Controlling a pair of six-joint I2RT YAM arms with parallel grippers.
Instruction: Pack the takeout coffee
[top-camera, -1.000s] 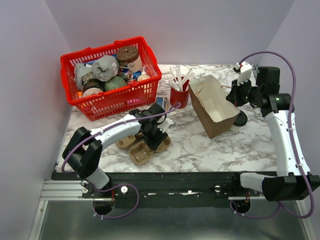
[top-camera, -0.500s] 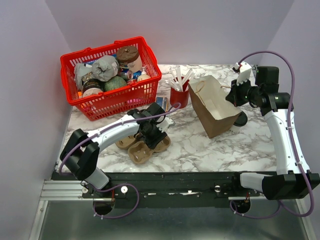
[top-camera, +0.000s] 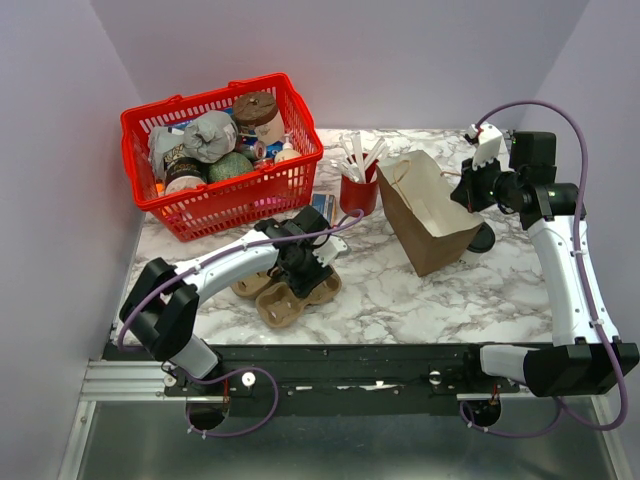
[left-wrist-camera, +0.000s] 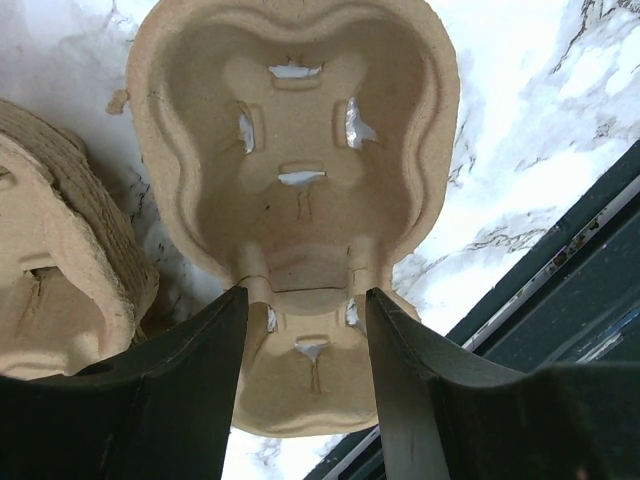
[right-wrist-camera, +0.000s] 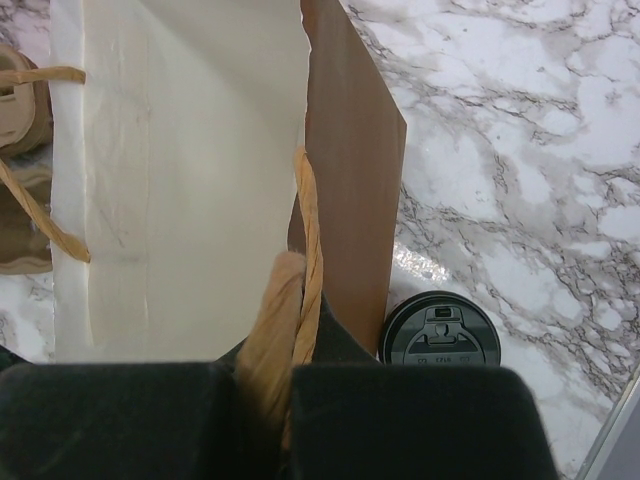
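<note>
Takeout coffee (right-wrist-camera: 441, 340): stands just right of paper bag (top-camera: 430, 215), unpacked | right gripper (right-wrist-camera: 285, 375): jaws clamped on bag's twine handle (right-wrist-camera: 310, 230) | left gripper (left-wrist-camera: 305, 330): jaws apart astride cup carrier (left-wrist-camera: 300, 130), near left | risk: pulling the handle may swing the bag into the cup, toppling it.

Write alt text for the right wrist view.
Right pincer shut on the twisted handle of an open brown bag, white inside. A black-lidded coffee stands on the marble table just outside the bag.
</note>
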